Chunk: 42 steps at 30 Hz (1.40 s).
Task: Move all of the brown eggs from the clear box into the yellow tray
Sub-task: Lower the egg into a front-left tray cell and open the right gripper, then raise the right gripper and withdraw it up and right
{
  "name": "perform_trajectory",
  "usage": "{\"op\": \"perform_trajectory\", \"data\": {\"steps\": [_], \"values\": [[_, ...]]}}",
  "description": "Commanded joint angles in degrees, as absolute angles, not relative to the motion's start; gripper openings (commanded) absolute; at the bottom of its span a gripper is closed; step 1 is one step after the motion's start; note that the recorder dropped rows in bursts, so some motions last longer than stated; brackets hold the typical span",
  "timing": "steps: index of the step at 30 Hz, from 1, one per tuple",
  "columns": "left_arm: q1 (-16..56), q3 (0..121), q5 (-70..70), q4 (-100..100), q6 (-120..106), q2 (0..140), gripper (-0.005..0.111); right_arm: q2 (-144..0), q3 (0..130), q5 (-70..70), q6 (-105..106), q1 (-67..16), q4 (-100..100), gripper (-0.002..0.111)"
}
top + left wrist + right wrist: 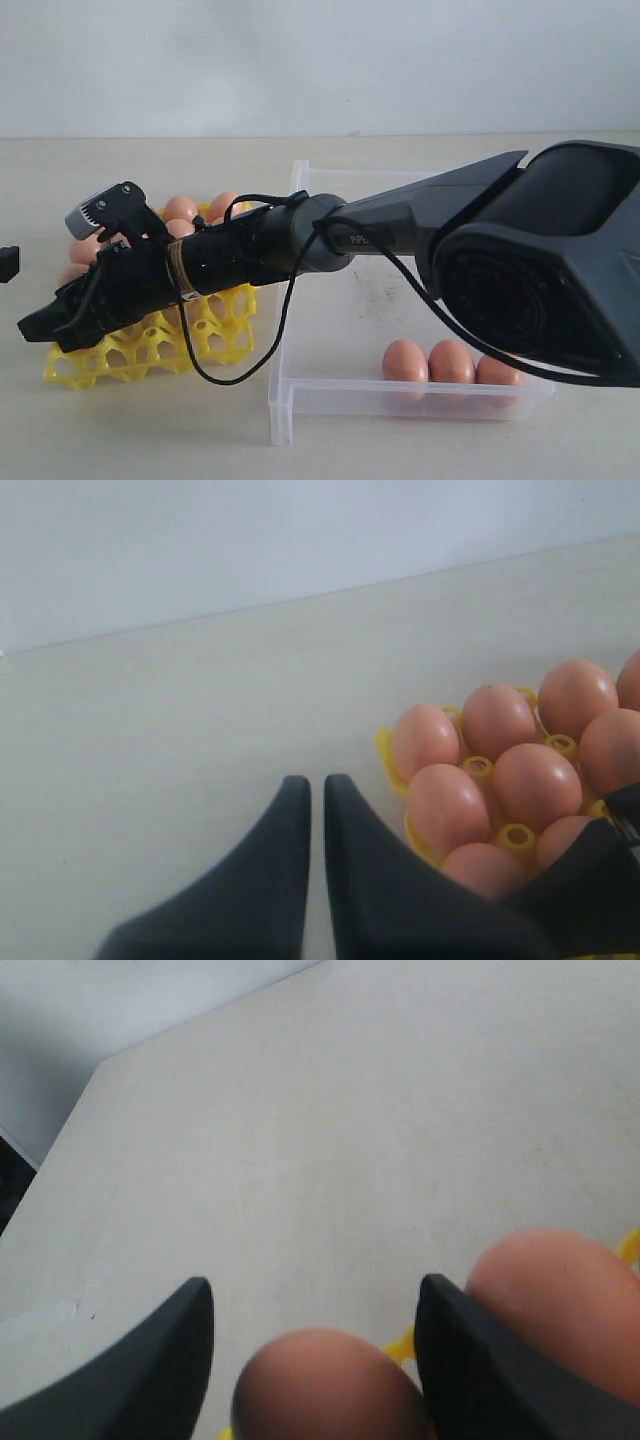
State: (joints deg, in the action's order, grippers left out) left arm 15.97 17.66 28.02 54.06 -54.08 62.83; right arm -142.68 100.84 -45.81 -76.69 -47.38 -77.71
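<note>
Right gripper point(315, 1290): released, brown egg point(330, 1385) between jaws, over yellow tray point(225, 330)
Left gripper point(316, 785): clenched, empty
Clear box point(330, 395): three brown eggs point(452, 362) visible

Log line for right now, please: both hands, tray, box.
right hand: open over tray, egg between jaws | left hand: shut, beside tray | box: three eggs in view
</note>
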Motion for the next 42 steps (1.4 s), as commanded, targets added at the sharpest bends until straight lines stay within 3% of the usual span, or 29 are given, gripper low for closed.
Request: {"op": "perform_trajectory", "data": {"steps": [1, 20, 22, 24, 25, 35, 42], "values": [[15.86, 17.42, 28.5, 54.19, -53.44, 62.38, 0.004, -142.52, 100.74, -44.96, -77.49, -47.53, -78.45, 0.055], [15.86, 17.42, 27.93, 54.65, -53.44, 62.38, 0.004, -131.8, 100.63, -41.14, -96.89, -46.39, -99.22, 0.054], [15.86, 17.42, 27.44, 54.65, -53.44, 62.38, 0.004, -130.21, 100.42, -45.22, -99.05, -45.35, -99.95, 0.039], [15.86, 17.42, 27.33, 54.65, -53.44, 62.38, 0.004, -128.5, 100.42, -50.23, -99.99, -43.74, -99.95, 0.006], [15.86, 17.42, 27.33, 54.65, -53.44, 62.38, 0.004, -127.82, 100.42, -51.91, -100.0, -42.91, -99.95, 0.0], [15.86, 17.42, 26.88, 55.07, -53.44, 62.38, 0.004, -124.43, 100.42, -50.97, -97.15, -38.86, -99.95, 0.0], [15.86, 17.42, 23.49, 55.74, -53.4, 62.38, 0.004, -123.55, 100.42, -54.31, -96.85, -29.59, -99.95, 0.0]]}}
